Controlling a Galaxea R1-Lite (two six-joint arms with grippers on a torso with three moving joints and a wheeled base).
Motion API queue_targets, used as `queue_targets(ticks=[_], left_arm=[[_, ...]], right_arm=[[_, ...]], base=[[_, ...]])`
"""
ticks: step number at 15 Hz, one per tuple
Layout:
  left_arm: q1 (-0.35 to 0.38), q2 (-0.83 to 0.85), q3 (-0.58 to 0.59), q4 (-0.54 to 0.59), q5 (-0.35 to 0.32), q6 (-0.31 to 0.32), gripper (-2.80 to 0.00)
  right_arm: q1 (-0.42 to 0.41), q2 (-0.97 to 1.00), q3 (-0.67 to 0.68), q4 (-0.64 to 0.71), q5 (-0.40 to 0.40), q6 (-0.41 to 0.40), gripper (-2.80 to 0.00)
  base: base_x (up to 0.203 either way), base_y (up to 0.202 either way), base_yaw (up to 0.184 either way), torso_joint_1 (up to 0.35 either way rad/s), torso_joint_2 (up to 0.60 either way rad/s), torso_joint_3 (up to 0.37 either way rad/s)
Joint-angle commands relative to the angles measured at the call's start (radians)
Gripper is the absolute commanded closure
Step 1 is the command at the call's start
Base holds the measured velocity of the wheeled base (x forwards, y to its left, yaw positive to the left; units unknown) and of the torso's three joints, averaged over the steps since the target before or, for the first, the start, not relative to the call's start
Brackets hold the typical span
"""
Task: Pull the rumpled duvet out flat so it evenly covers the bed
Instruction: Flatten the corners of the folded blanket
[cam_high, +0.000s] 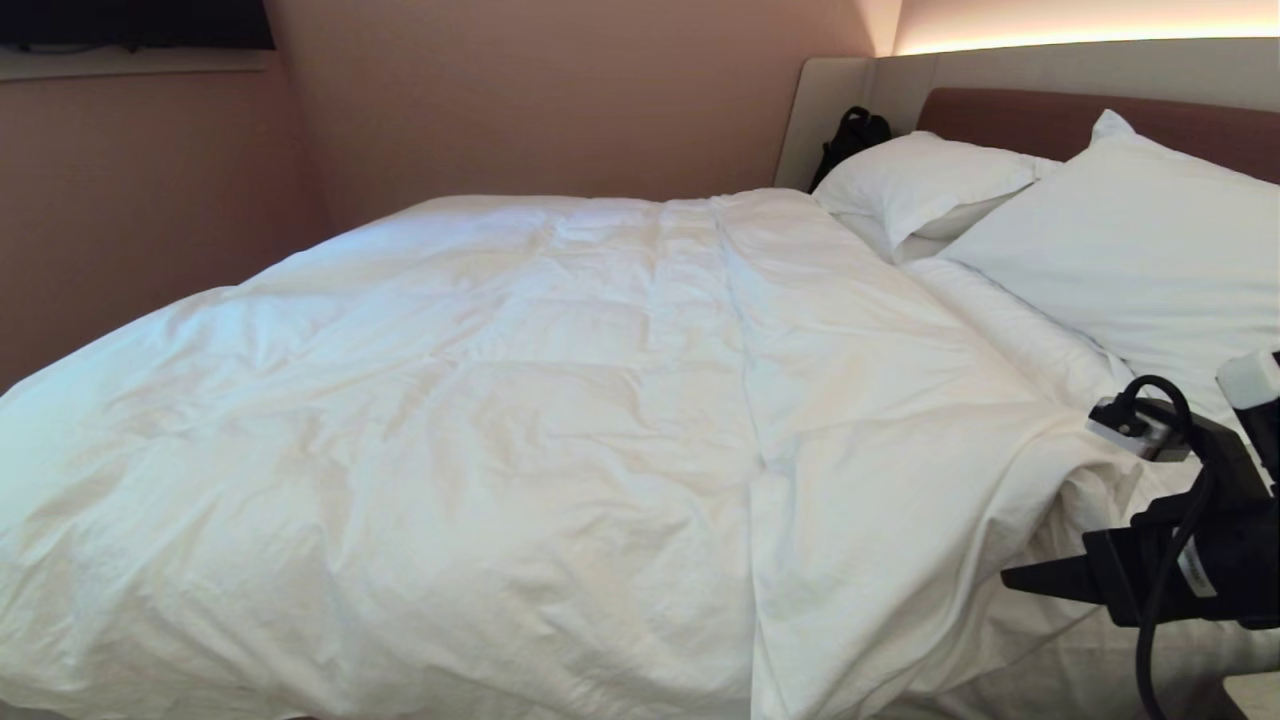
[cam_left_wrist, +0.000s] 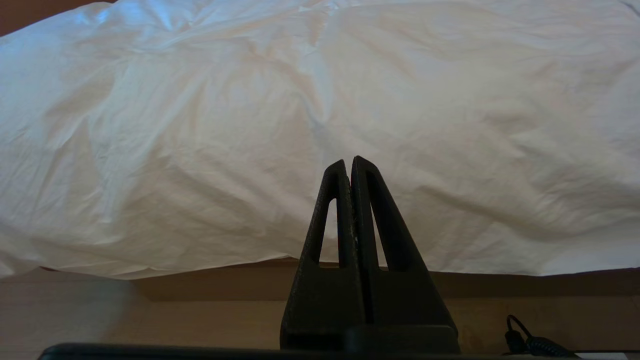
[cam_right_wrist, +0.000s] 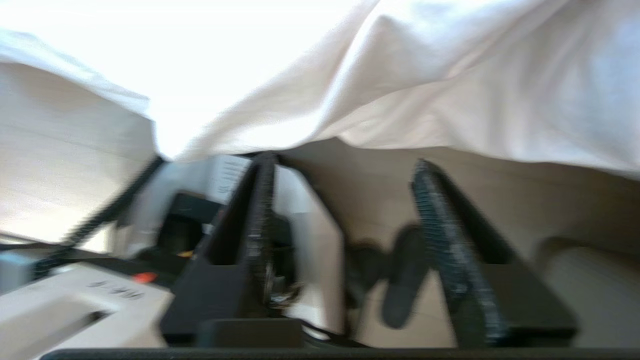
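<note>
The white duvet (cam_high: 560, 420) lies spread over the bed, wrinkled, with a long crease down its middle. Its near right corner is bunched beside my right gripper (cam_high: 1012, 579). In the right wrist view that gripper (cam_right_wrist: 342, 164) is open with nothing between its fingers. It sits just below the hanging duvet edge (cam_right_wrist: 450, 100), in front of the bed's taupe base (cam_right_wrist: 525, 200). My left gripper (cam_left_wrist: 348, 162) is shut and empty. It is parked in front of the bed's near side, pointing at the duvet (cam_left_wrist: 320, 110) that overhangs the brown base (cam_left_wrist: 200, 282).
Two white pillows (cam_high: 920, 180) (cam_high: 1130, 250) lean at the brown and beige headboard (cam_high: 1050, 115). A black bag (cam_high: 850, 135) sits in the far corner by the wall. A pink wall runs along the bed's far side. Parts of my own body (cam_right_wrist: 75, 300) show beside the right gripper.
</note>
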Motion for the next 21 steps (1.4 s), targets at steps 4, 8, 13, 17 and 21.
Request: queue_targets(ticks=[4,8,13,17,21], left_arm=[[0.000,0.000,0.000,0.000,0.000,0.000,0.00],[0.000,0.000,0.000,0.000,0.000,0.000,0.00],[0.000,0.000,0.000,0.000,0.000,0.000,0.00],[0.000,0.000,0.000,0.000,0.000,0.000,0.00],[0.000,0.000,0.000,0.000,0.000,0.000,0.00]], right_arm=[[-0.082,0.049,0.018,-0.003,0.304,0.041,-2.80],[-0.178,0.148,0.019,-0.078,0.396,0.024,-2.80],[-0.209,0.175,0.013,-0.136,0.401,0.024,-2.80],[-0.217,0.196,-0.002,-0.138,0.393,0.020,-2.80],[-0.253,0.192,0.009,-0.130,0.388,0.016,-2.80]], base=[[0.000,0.000,0.000,0.000,0.00,0.000],[0.000,0.000,0.000,0.000,0.00,0.000],[0.000,0.000,0.000,0.000,0.00,0.000],[0.000,0.000,0.000,0.000,0.00,0.000],[0.000,0.000,0.000,0.000,0.00,0.000]])
